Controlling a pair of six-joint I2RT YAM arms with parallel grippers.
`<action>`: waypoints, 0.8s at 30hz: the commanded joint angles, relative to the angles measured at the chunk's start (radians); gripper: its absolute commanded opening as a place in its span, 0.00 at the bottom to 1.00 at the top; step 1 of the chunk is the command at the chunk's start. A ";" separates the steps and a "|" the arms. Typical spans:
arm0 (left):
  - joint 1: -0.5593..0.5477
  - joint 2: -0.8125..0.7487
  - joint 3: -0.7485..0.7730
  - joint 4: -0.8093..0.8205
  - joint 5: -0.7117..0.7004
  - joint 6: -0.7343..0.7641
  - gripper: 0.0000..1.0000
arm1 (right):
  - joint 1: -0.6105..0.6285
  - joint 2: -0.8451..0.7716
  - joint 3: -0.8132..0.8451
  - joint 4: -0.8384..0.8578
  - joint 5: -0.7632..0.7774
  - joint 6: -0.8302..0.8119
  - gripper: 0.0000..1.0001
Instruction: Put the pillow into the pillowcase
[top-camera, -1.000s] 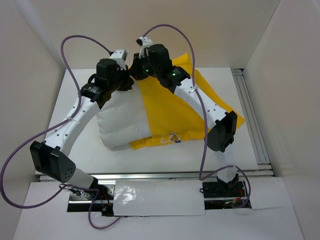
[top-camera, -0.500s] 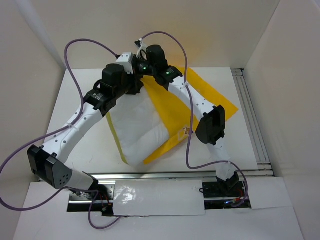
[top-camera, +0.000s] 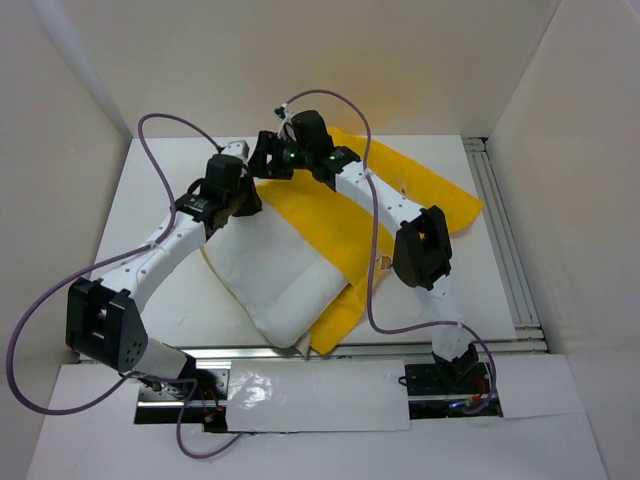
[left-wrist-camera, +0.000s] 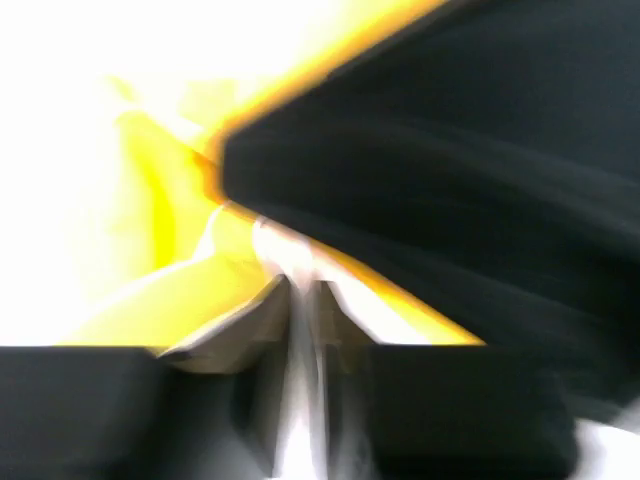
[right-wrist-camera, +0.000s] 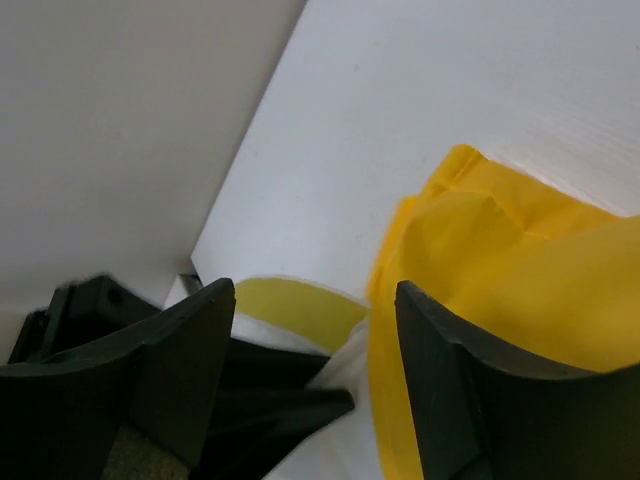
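Observation:
The white pillow (top-camera: 272, 272) slopes down from my left gripper, its right part over or inside the bright yellow pillowcase (top-camera: 425, 195), which spreads to the right. My left gripper (top-camera: 250, 202) is at the pillow's far corner. The left wrist view is blurred: a white strip runs between the fingers (left-wrist-camera: 258, 312) of my left gripper (left-wrist-camera: 300, 292), with yellow pillowcase (left-wrist-camera: 170, 295) beyond. My right gripper (top-camera: 263, 160) stands open just behind it. Nothing lies between the jaws of my right gripper (right-wrist-camera: 315, 290); below are the pillow's pale yellow edge (right-wrist-camera: 300, 310) and the pillowcase (right-wrist-camera: 510, 270).
White walls close in the table (top-camera: 170, 170) at the back and both sides. A metal rail (top-camera: 503, 230) runs along the right edge and another along the front (top-camera: 350, 352). The pillow's near corner reaches the front rail. Purple cables loop above both arms.
The pillow and pillowcase, hanging from both grippers a second ago, have swung forward and sunk lower. Both grippers have come lower, and the right one has opened.

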 joint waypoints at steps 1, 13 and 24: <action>0.030 0.016 -0.007 0.052 0.077 -0.042 0.34 | -0.019 -0.011 -0.009 -0.013 -0.051 -0.031 0.73; 0.025 -0.068 0.052 -0.083 0.103 0.058 1.00 | -0.175 -0.429 -0.398 -0.059 0.275 -0.076 1.00; -0.425 -0.106 -0.144 -0.092 0.128 0.131 1.00 | -0.157 -0.840 -1.096 -0.103 0.394 -0.127 1.00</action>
